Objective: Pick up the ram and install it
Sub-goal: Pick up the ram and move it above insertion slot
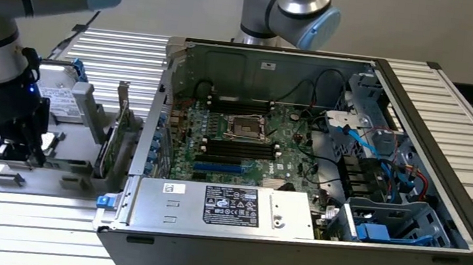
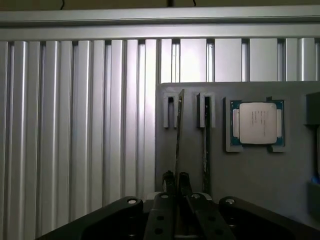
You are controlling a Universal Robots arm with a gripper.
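The ram point(image 2: 178, 135) is held on edge in my gripper over the grey holder point(image 2: 250, 175), seen as a thin dark strip. My gripper point(image 2: 177, 184) is down over it, with one fingertip close on each side of the strip, shut on the ram. The stick is out of its slot. A second thin stick point(image 2: 206, 145) stands in the neighbouring slot. In the exterior view my gripper point(image 1: 21, 149) hangs low over the grey holder point(image 1: 47, 172) at the exterior view's left, beside the open computer case point(image 1: 444, 161). The black memory slots point(image 1: 239, 147) lie on the motherboard inside the case.
A processor chip point(image 2: 257, 122) rests in a pocket of the holder beside the sticks. A green expansion card point(image 1: 117, 133) stands upright between holder and case. A power supply point(image 1: 220, 206) fills the case's near side, and cables point(image 1: 376, 147) run along the exterior view's right. A second arm point(image 1: 289, 9) stands behind the case.
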